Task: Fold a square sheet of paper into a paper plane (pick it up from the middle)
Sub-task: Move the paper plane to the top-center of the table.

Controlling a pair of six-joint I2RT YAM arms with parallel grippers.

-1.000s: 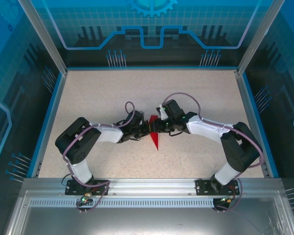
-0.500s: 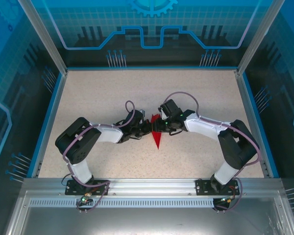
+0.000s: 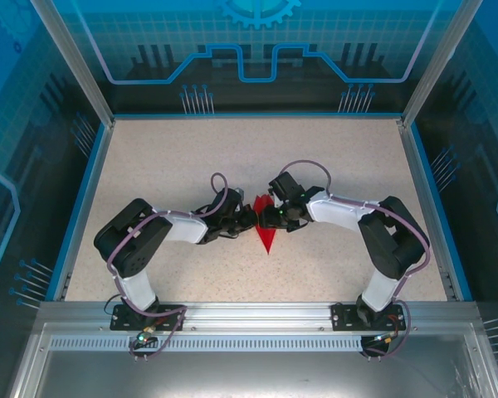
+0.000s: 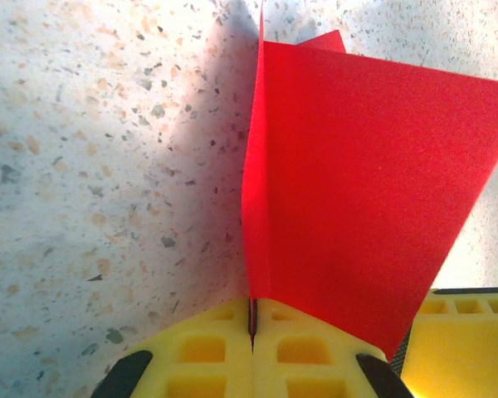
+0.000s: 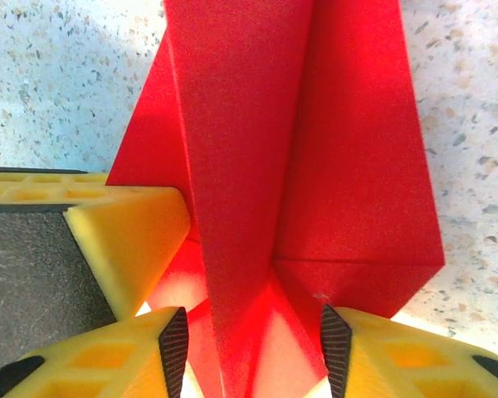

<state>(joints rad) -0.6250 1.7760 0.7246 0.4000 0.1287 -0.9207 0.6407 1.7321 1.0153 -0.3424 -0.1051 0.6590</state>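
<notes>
Speckled table [image 3: 149, 166]: bare surface, bounded by a blue rim and by translucent blue enclosure panels [image 3: 249, 50] on three sides.

Left arm [image 3: 149, 236] and right arm [image 3: 373, 228]: both reach inward from their bases at the near edge and meet at the table's middle.

Folded red paper sheet [image 3: 266, 236]: it sits at the middle of the table, between the two grippers. From above it reads as a narrow dart with its tip pointing to the near edge. In the left wrist view the paper [image 4: 357, 182] stands up on edge over the table, one flap spreading to the right. In the right wrist view the paper [image 5: 257, 124] shows a raised centre fold flanked by flat layers.

Left gripper [image 3: 245, 220]: clenched. Its yellow fingers meet in the left wrist view [image 4: 252, 319] and pinch the paper's edge between them.

Right gripper [image 3: 275, 217]: released. In the right wrist view [image 5: 253, 348] its fingers stand apart, straddling the centre fold without pressing it.
</notes>
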